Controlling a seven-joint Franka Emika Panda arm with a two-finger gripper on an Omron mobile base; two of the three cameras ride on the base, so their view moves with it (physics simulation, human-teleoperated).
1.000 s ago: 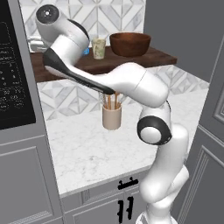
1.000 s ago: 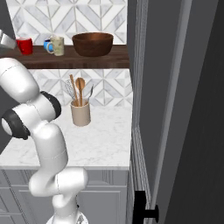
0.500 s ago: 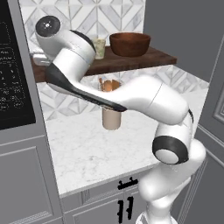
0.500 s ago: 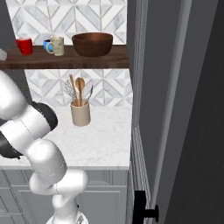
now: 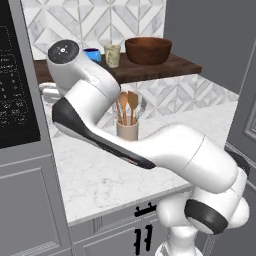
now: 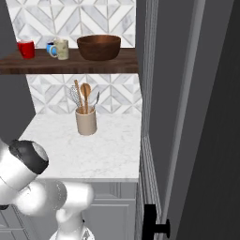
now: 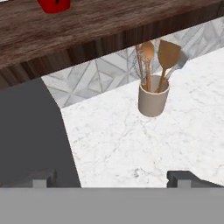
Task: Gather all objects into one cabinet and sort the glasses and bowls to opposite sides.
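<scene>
- Left base view: on the dark brown wooden shelf (image 5: 165, 69) against the chevron-tiled wall, a wide round dark brown wooden bowl (image 5: 148, 50) at the right end, upright.
- Just left of the bowl, a pale beige translucent tumbler (image 5: 113, 54); behind it and partly hidden by the arm, a small bright blue cup (image 5: 93, 53).
- Below the shelf, on the white marble table (image 5: 95, 177), a beige utensil crock with wooden spoons (image 5: 127, 120), upright, near the back wall.
- White robot arm (image 5: 150, 145) sweeping from lower right up and across to the left in front of the shelf; black microwave panel (image 5: 17, 90) at far left.
- Right base view: same shelf (image 6: 70, 63) seen from the other side, carrying from left to right a bright red opaque cup (image 6: 26, 48), the blue cup (image 6: 50, 48) touching or just behind the tumbler (image 6: 61, 48), then the bowl (image 6: 99, 47), a small gap away.
- Red cup well apart from the bowl, at the opposite end of the shelf.
- Crock (image 6: 86, 115) standing on the table (image 6: 93, 154) beneath the bowl; tall grey cabinet door (image 6: 187, 117) open at right, with a dark knob low down.
- Hand view: claw (image 7: 112, 179) spread wide with nothing between its two dark tips, hovering above the table (image 7: 131, 144).
- Crock (image 7: 153, 94) ahead of the claw, spoons and spatula sticking out; shelf (image 7: 96, 26) across the top with the base of the red cup (image 7: 54, 5) at the upper edge.
</scene>
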